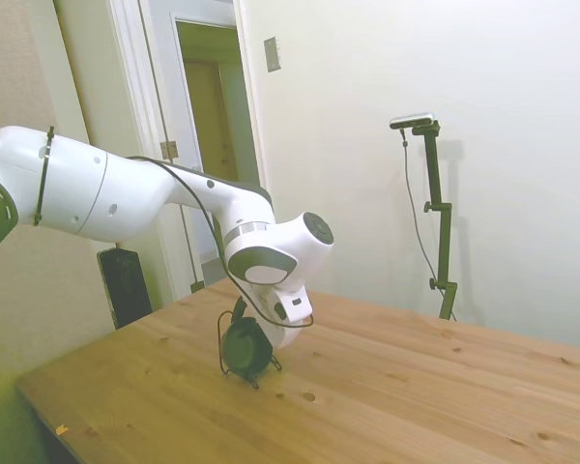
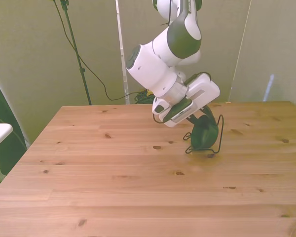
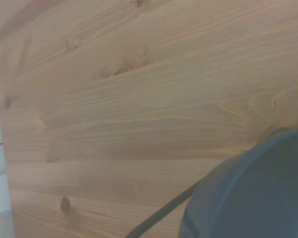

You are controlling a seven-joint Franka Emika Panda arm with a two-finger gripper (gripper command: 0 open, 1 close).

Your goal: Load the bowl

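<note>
My arm comes in low over the counter, and my claw is tipped down right at the bowl, so close that the two overlap in the side view. The bowl stands on its edge, held upright in the thin black wire rack, whose wires curve up around its rim and whose feet rest on the wood directly under my claw. From the side view I cannot tell whether my fingers are spread or pressed together, since the wrist housing and the bowl cover them. In the front view the counter stretches bare in front of me, then comes my claw just above the bowl, with the rack looping around the bowl's outer side. Here the fingers are visible. In the wrist view the bowl is a blurred dark curve close by, with one rack wire slanting across the wood.
</note>
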